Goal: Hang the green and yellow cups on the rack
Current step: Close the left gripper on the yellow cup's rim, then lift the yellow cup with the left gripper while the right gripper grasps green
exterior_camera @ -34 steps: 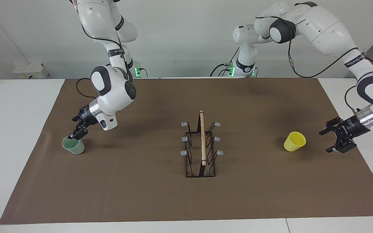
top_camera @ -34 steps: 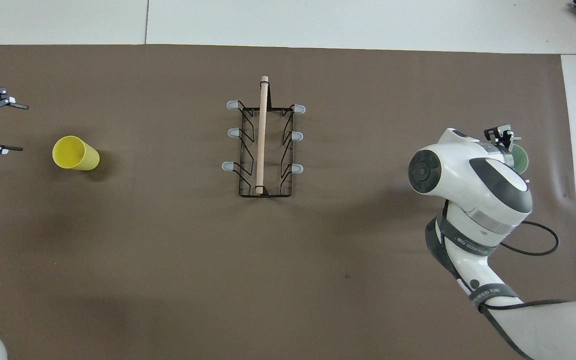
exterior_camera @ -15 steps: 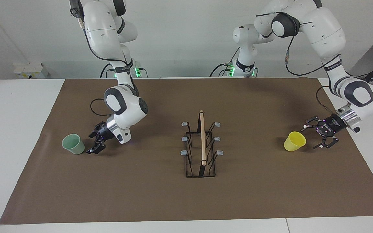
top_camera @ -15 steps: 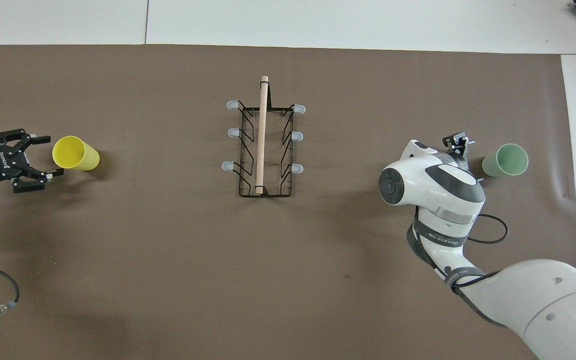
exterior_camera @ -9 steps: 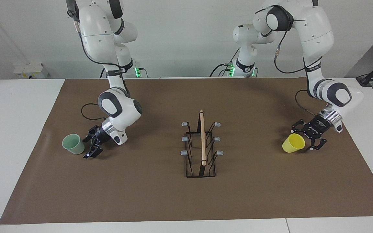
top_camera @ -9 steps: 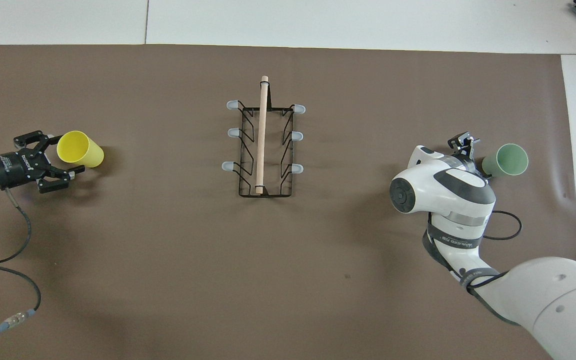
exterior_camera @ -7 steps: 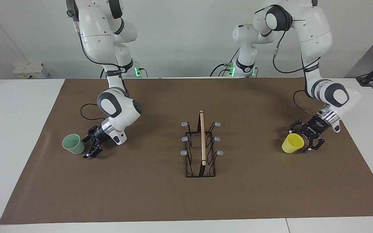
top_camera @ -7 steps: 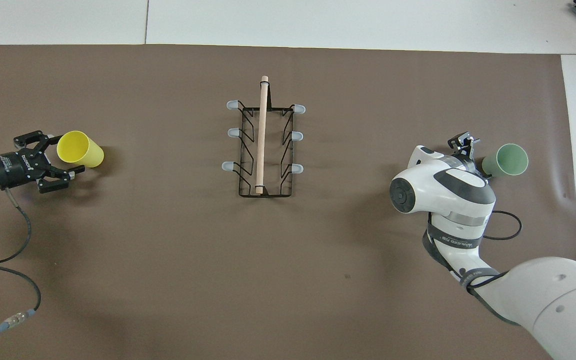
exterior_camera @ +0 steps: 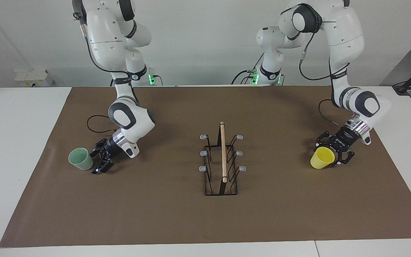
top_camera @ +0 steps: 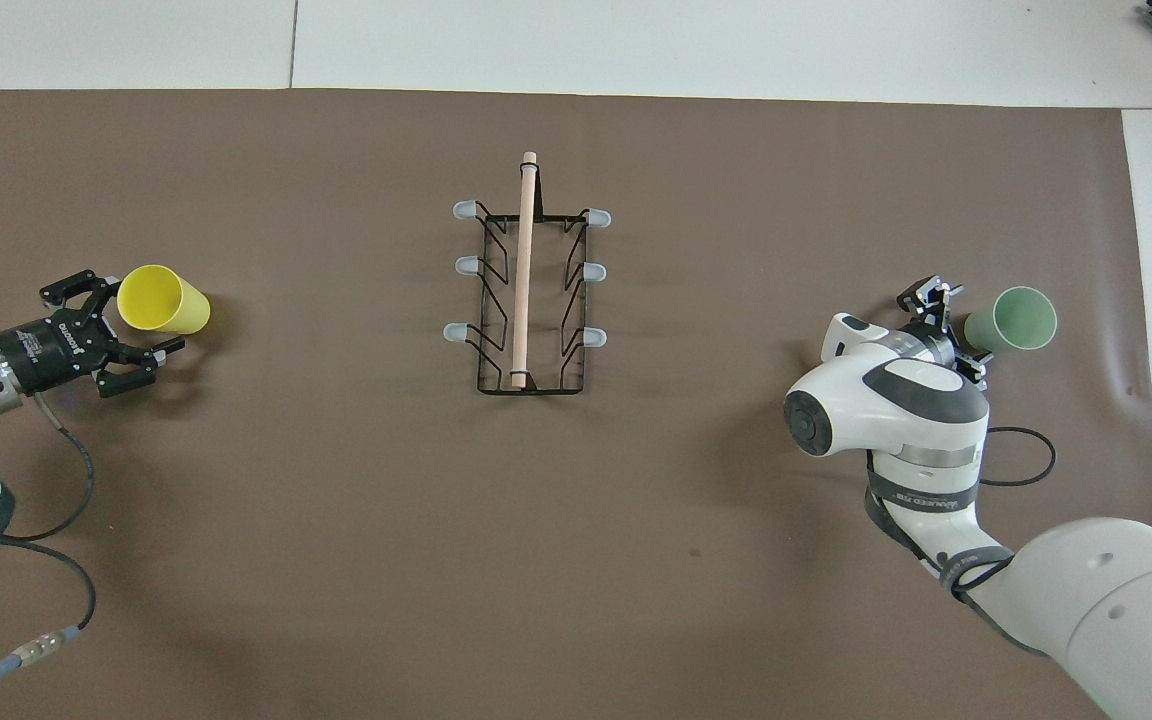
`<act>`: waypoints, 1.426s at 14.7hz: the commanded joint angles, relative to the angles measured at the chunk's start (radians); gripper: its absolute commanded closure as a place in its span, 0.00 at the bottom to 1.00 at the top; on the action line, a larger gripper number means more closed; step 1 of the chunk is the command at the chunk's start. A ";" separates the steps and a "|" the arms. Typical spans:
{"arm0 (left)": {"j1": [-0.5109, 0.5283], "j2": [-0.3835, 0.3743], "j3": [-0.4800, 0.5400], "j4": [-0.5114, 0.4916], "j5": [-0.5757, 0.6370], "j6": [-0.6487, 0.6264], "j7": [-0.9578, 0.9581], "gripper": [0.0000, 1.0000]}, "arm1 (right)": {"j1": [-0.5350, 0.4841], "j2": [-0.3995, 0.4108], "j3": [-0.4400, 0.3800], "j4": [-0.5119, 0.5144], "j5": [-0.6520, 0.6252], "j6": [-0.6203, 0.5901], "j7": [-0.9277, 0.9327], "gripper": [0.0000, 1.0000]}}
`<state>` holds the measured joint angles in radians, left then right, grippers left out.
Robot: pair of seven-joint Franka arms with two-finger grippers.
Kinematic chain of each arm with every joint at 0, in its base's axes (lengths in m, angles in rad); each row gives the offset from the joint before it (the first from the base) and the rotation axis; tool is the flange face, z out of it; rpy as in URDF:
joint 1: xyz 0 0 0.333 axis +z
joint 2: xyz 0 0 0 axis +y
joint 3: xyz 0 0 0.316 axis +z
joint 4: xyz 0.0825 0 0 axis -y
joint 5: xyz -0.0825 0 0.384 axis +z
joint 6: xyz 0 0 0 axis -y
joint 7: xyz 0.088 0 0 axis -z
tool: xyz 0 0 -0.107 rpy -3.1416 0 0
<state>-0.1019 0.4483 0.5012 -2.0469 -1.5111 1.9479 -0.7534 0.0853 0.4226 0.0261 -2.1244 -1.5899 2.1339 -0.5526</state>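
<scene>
Facing view: rack (exterior_camera: 221, 160) mid-mat; toward the right arm's end, the right gripper (exterior_camera: 97, 162), fingers spread, sits just beside the green cup (exterior_camera: 81, 159).

Overhead view: toward the left arm's end, the left gripper (top_camera: 121, 325), fingers spread, seemingly straddles the yellow cup (top_camera: 163, 300).

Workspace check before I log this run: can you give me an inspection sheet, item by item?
Surface: brown mat on a white table.
Job's things: rack stands mid-mat, all pegs bare; green cup upright toward the right arm's end; yellow cup upright toward the left arm's end.
Clutter: nothing seen.
Grippers: right gripper open, low beside the green cup, not around it; left gripper open, its fingers on either side of the yellow cup.
Cables: black cable loops at each wrist, one lying on the mat by the right arm.
Surroundings: white wall; socket box on the table by the wall.
</scene>
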 commanded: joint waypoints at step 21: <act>-0.075 -0.074 -0.006 0.065 -0.061 0.109 0.054 1.00 | -0.038 -0.016 0.001 -0.078 -0.116 -0.008 0.051 0.00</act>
<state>-0.1776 0.3903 0.4922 -2.0103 -1.6061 2.0457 -0.6864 0.0810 0.4203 0.0231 -2.1713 -1.6514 2.1232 -0.5425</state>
